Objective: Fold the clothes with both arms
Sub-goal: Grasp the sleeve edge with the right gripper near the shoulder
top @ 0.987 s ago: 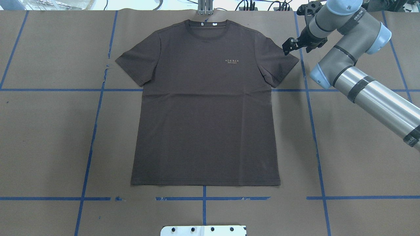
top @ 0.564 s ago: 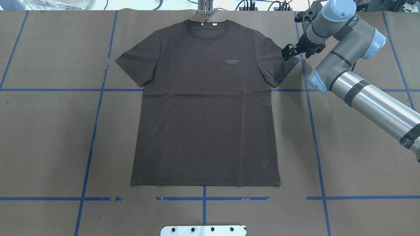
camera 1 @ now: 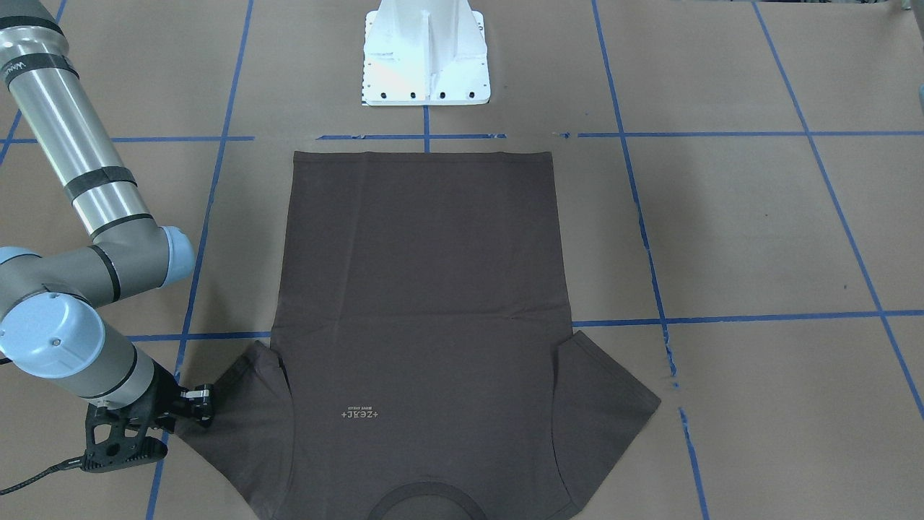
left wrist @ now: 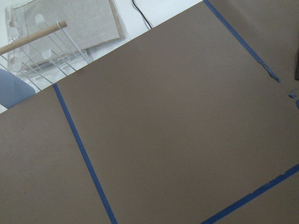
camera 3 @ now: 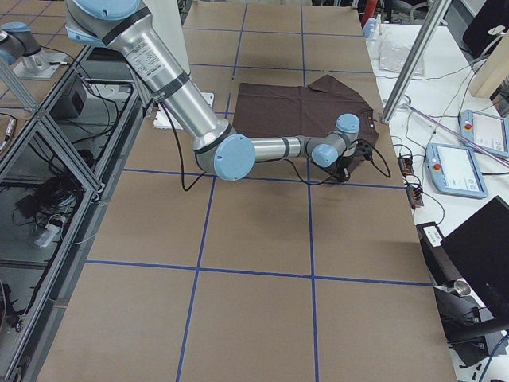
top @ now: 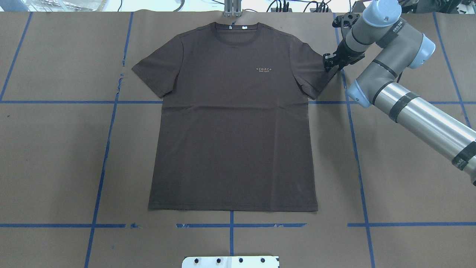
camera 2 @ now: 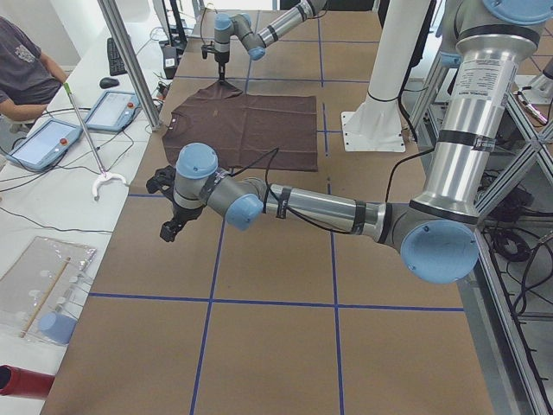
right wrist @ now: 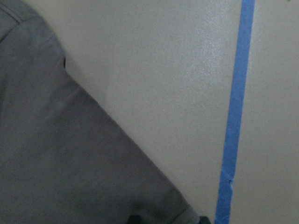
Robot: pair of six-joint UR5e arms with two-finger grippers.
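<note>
T-shirt [top: 230,130] is lying flat on the worktop [top: 409,167], hem nearest the white base [camera 1: 426,50], collar farthest from it. The right arm [top: 409,108] is reaching the sleeve [top: 316,74] at the end away from the base. Its jaws are closing but still well open at the sleeve's hem, gripping nothing yet. To my eye they should be biting both cloth layers fully before lifting. The left arm [camera 2: 320,207] is hanging out on the base's other side, and I cannot tell whether its jaws are parted.
</note>
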